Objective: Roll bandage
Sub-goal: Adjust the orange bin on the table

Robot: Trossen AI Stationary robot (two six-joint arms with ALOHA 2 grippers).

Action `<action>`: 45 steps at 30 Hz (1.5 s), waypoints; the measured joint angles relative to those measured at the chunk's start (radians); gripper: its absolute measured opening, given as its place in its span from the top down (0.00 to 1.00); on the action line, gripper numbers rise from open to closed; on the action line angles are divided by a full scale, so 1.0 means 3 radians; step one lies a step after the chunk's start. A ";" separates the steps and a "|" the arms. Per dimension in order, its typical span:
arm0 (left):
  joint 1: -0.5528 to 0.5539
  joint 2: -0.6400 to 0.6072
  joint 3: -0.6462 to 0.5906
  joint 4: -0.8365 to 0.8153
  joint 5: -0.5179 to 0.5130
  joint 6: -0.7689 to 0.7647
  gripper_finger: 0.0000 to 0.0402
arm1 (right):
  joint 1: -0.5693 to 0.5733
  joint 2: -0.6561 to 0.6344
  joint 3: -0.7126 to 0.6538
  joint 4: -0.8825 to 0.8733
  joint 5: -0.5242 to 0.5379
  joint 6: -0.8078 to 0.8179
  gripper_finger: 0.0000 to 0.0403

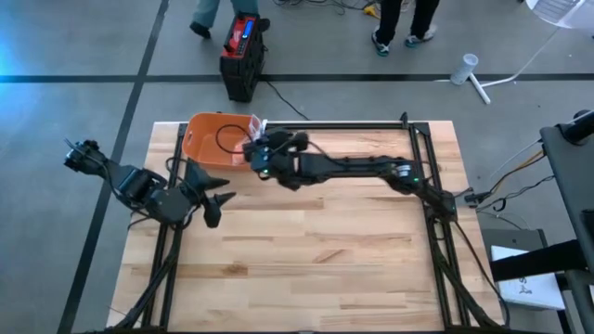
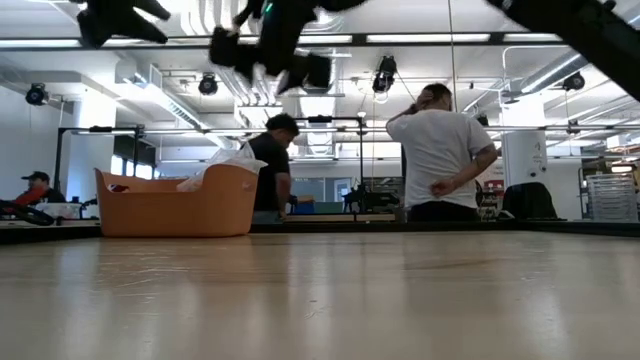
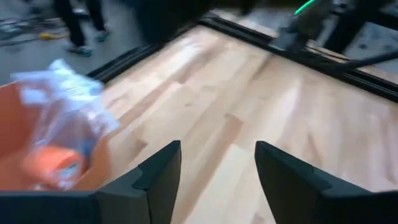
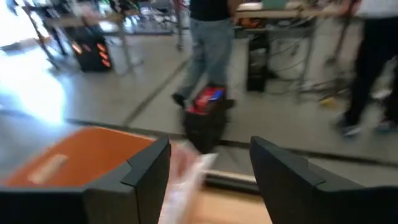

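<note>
Right pincer (image 1: 252, 148) hung released over the orange basket (image 1: 206, 139); left pincer (image 1: 215, 206) was released too; best withdraw slowly, clear of the plastic bag (image 3: 59, 118).

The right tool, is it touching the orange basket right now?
Apart. The low view shows the right tool hanging well above the orange basket, with open air between them; its fingers stand open and empty.
</note>
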 joint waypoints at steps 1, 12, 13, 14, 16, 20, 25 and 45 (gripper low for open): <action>0.0001 -0.0005 -0.0031 -0.0033 -0.0069 -0.0082 0.52 | 0.0024 -0.0111 0.0000 -0.0270 0.0046 0.0000 0.47; 0.1241 0.0143 -0.0612 -0.0136 0.0343 -0.0639 0.76 | 0.0794 -0.0903 -0.0026 -0.2100 0.0033 -0.0088 0.50; 0.1438 0.0178 -0.0649 -0.0140 0.0420 -0.0562 0.80 | 0.0880 -0.0937 -0.0025 -0.2121 0.0033 -0.0088 0.50; 0.1641 0.0217 -0.0671 -0.0141 0.0493 -0.0459 0.83 | 0.0965 -0.0953 -0.0025 -0.2133 0.0032 -0.0089 0.50; 0.2012 0.0301 -0.0690 -0.0104 0.0643 -0.0286 0.91 | 0.1119 -0.0961 -0.0026 -0.2134 0.0045 -0.0088 0.50; 0.2483 0.0473 -0.0701 0.0201 0.0901 0.0086 0.98 | 0.1341 -0.0956 -0.0028 -0.2136 0.0114 -0.0068 0.50; 0.2697 0.0754 -0.0703 0.0463 0.1194 0.0358 0.96 | 0.1482 -0.0952 -0.0042 -0.2158 0.0111 0.0056 0.50; 0.3373 0.1647 -0.0685 0.0947 0.1300 0.0938 0.98 | 0.1519 -0.0951 -0.0042 -0.2235 0.0104 0.0145 0.50</action>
